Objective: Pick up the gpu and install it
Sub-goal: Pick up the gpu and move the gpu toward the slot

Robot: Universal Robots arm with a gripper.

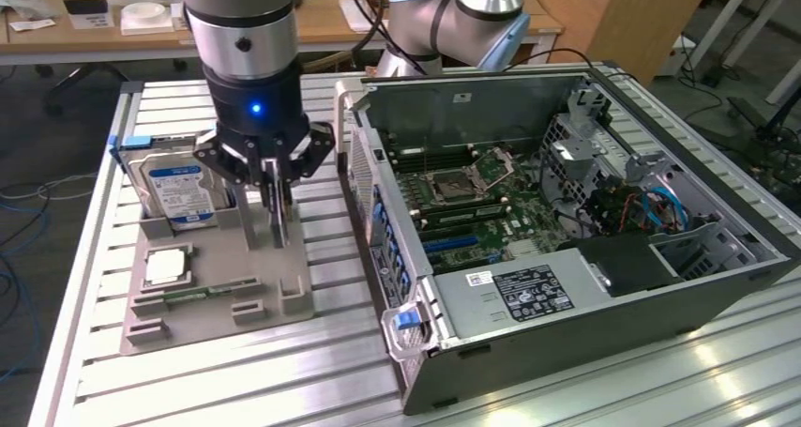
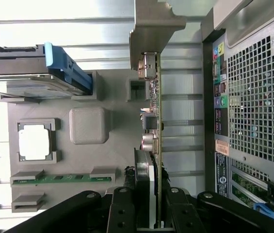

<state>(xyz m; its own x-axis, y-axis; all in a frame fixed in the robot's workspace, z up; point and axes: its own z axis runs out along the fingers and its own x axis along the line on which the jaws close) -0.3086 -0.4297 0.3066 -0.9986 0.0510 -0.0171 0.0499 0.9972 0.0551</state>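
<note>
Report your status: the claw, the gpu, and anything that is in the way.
The claw: opening around the gpu. The gpu: upright, edge-on, at grey tray, not yet in open case. Near it: hard drive standing in same tray.

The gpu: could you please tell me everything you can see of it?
The gpu is a thin green circuit board seen edge-on, with small metal components along one face and a pale metal bracket at one end. It stands upright on edge, between the gripper's fingers, over the grey holder tray beside the open computer case. Contact with the tray is unclear.
</note>
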